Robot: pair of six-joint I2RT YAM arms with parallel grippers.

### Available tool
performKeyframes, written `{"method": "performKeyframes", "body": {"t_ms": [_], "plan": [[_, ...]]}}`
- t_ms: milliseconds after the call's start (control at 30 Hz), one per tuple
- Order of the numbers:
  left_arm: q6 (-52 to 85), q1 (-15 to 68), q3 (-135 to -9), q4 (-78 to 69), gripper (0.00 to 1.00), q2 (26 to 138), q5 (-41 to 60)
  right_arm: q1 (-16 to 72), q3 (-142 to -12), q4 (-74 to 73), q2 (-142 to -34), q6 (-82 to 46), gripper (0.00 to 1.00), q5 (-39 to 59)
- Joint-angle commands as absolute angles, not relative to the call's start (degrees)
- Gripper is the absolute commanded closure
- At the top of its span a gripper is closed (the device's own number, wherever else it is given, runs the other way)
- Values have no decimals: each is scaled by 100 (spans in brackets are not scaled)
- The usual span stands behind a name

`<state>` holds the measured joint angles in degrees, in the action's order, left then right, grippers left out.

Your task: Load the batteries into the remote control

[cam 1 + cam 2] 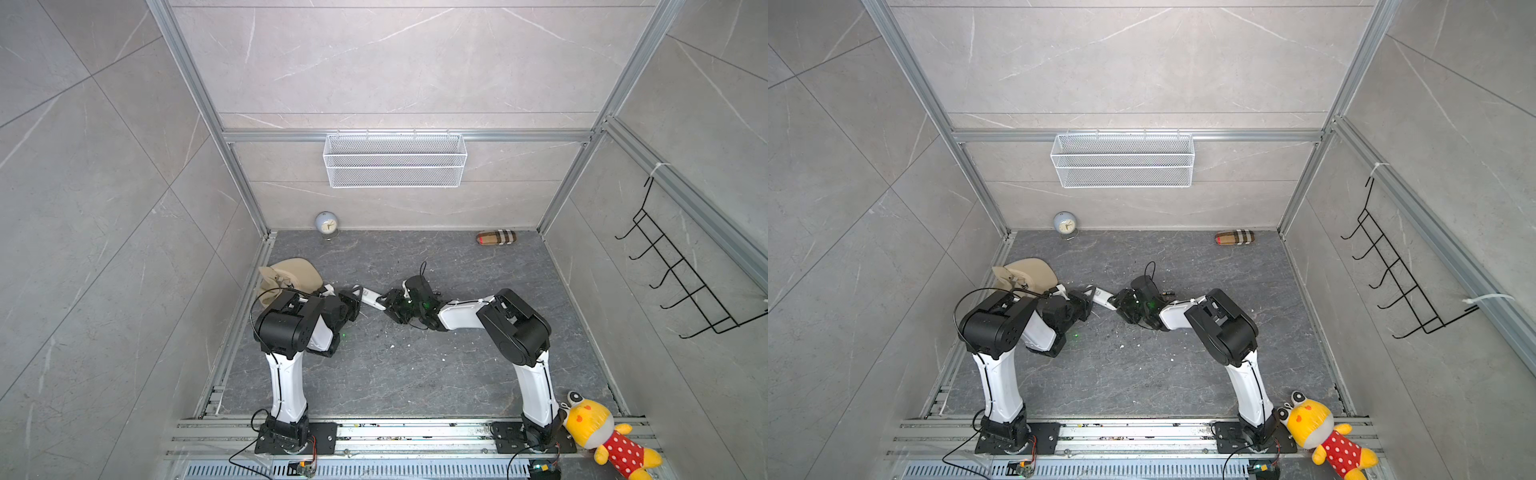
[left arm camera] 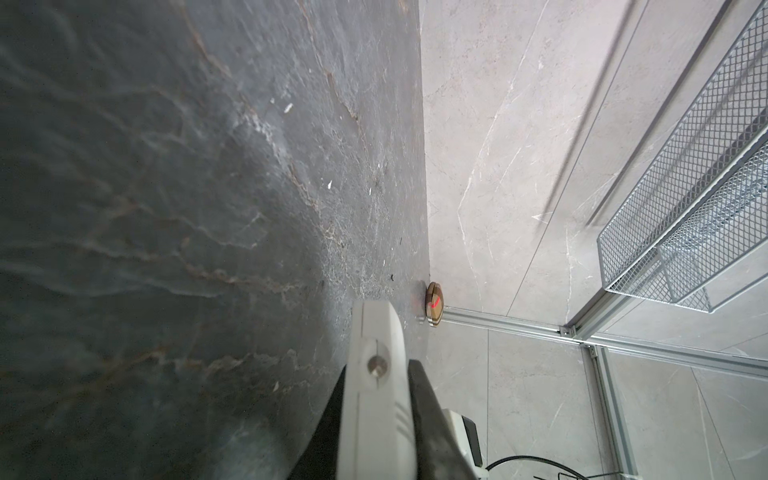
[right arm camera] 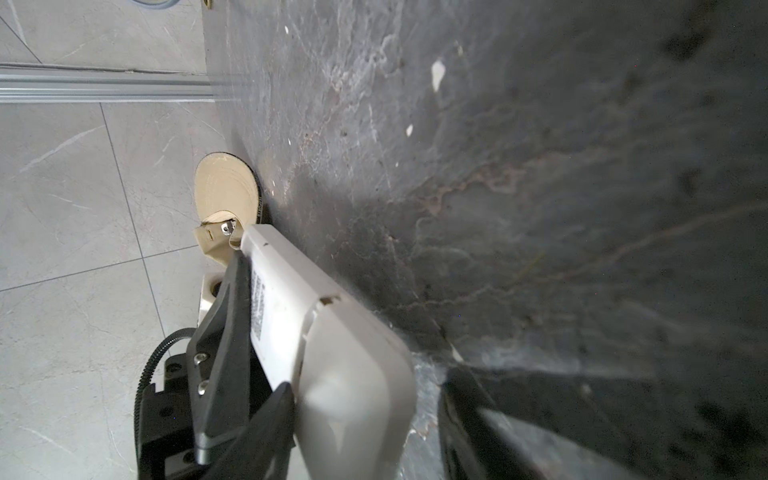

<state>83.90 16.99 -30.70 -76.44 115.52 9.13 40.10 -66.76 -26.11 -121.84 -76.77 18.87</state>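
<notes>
Left gripper (image 1: pixel 352 296) is clamped on one end of the remote control (image 1: pixel 371 296). In its wrist view both fingers press flat against the white body. Right gripper (image 3: pixel 368 411) is part-open around the other end. One finger looks to be against the casing, and on the other side I can see a gap down to the dark surface (image 3: pixel 540 208), so it has no grip yet.

The remote sits just left of centre in both top views, bridged between the two grippers and held roughly flat. I can't tell whether it touches the surface. Its plain back with the printed label faces up. The seam and notch suggest to me the cover is still on.

I can't find the batteries in any view; only white specks lie on the surface.

I judge this as the handover or bracing step, ahead of opening the compartment. Next, the right gripper has to shut squarely on its end without twisting the body. Then one side must hold firm while the cover is slid off.
</notes>
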Motion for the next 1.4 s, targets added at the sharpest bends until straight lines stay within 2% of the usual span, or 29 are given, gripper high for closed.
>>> {"method": "performKeyframes", "body": {"t_ms": [0, 100, 267, 633, 967, 1133, 1367], "plan": [[8368, 1679, -3192, -8108, 100, 11216, 934, 4019, -6731, -2152, -12343, -7536, 53, 1813], [8236, 1631, -3165, -8112, 100, 11180, 919, 3999, -6575, -2015, -12220, -7398, 60, 1756], [8104, 1608, -3156, -8112, 100, 11314, 978, 3920, -6351, -1984, -12154, -7197, 64, 1758], [7991, 1521, -3148, -8106, 100, 11355, 1069, 3859, -6542, -516, -11838, -6187, 65, 1372], [7895, 1504, -3190, -8105, 100, 11487, 1204, 3791, -6662, -88, -11833, -5627, 58, 1395], [7770, 1504, -3138, -8103, 100, 11511, 1189, 3779, -6734, 176, -11808, -5483, 58, 1318], [7767, 1512, -3158, -8105, 100, 11659, 1240, 3785, -6686, 90, -11633, -5468, 46, 1308]]}}
